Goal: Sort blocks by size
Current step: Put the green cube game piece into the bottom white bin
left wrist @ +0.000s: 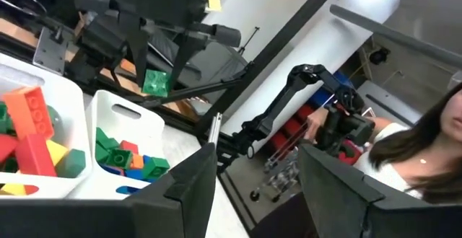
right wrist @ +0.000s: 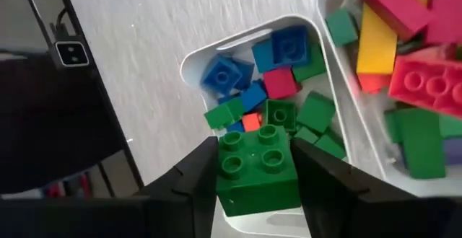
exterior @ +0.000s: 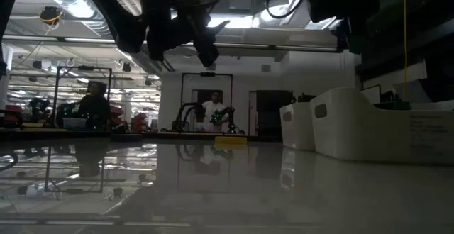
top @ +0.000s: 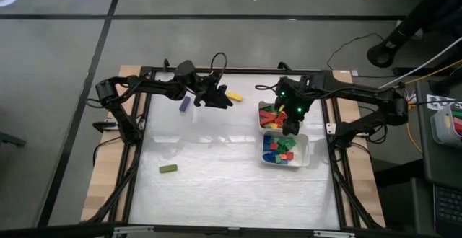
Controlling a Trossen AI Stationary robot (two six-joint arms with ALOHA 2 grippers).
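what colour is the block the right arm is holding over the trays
Green: the block sits between the right gripper jaws, clearest in the right wrist view.

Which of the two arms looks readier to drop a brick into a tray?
The right. Its gripper holds a green brick directly above the small-brick tray; the left gripper hangs open and empty, away from both trays.
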